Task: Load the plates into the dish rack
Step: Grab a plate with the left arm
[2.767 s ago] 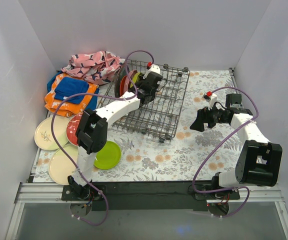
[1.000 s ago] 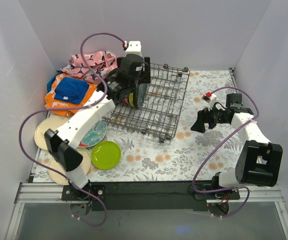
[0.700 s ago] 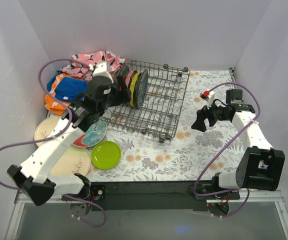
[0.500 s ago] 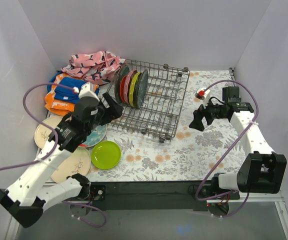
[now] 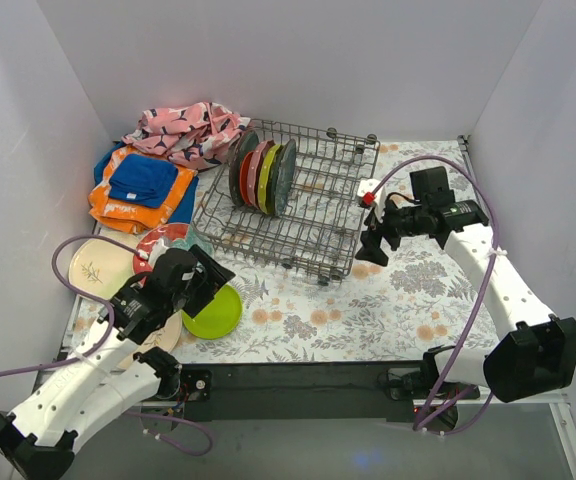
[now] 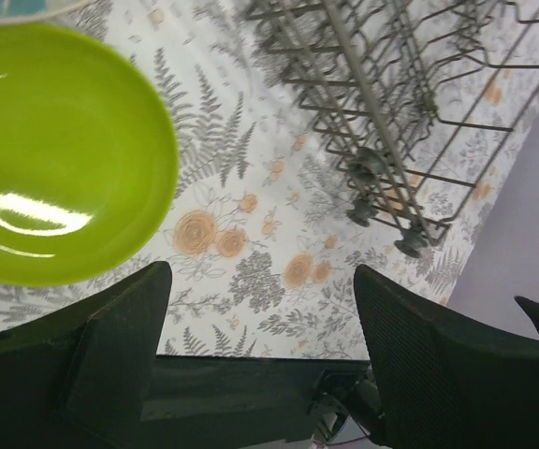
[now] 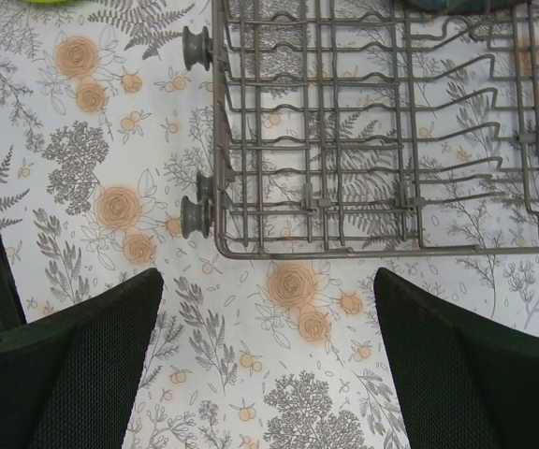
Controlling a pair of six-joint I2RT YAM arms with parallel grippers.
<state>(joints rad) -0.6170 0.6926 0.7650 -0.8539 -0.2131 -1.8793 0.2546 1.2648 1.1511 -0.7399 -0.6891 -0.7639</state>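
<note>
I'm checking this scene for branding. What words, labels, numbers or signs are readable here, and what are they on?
No readable text in any view.
The plates, dish rack, cloths and table cover carry only colours and floral or dotted patterns, with no lettering.

Pink patterned cloth [image 5: 186,130] crumpled back left; blue cloth [image 5: 141,178] atop orange cloth [image 5: 108,210]; floral mat [image 5: 318,312] underneath.

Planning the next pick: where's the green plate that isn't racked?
Top view: the green plate lies flat on the table at front left, next to the left gripper, with the rack behind it to the right.
</note>
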